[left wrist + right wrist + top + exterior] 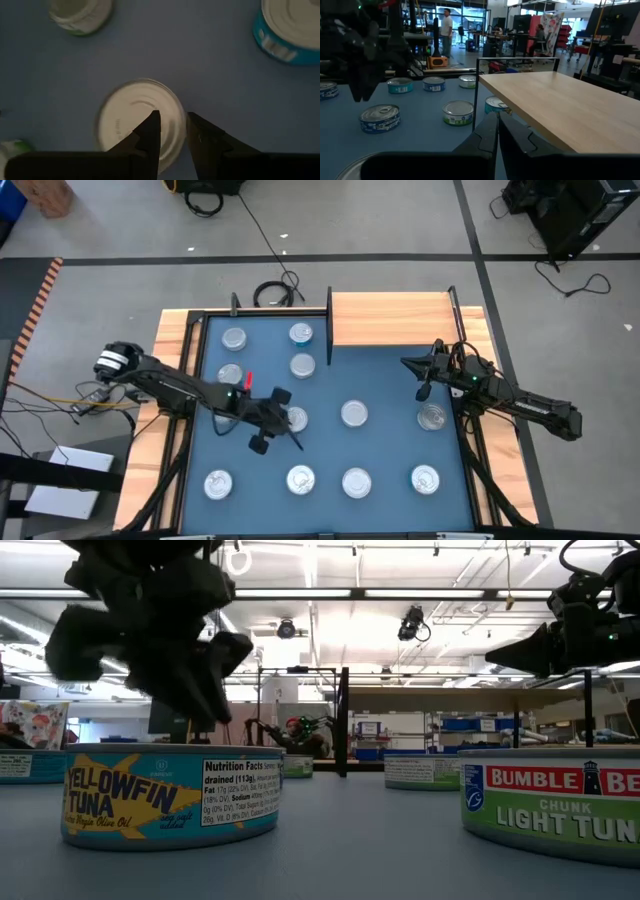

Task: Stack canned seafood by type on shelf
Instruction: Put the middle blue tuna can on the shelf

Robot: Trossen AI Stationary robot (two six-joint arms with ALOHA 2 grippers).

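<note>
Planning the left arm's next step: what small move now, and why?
Probably open wider and descend. The left gripper hovers above a silver-topped tin on the blue mat, its fingers narrowly parted, too close to straddle it. The shelf holds no tins yet.

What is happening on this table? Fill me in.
A two-armed robot is sorting short round silver-topped seafood tins scattered over a blue mat. The left gripper hangs just above one tin near the mat's middle, fingers slightly apart, holding nothing. The right gripper waits shut and empty by the light wooden shelf board at the far edge. No tin sits on the shelf; at least eleven lie on the mat in the overhead view.
</note>
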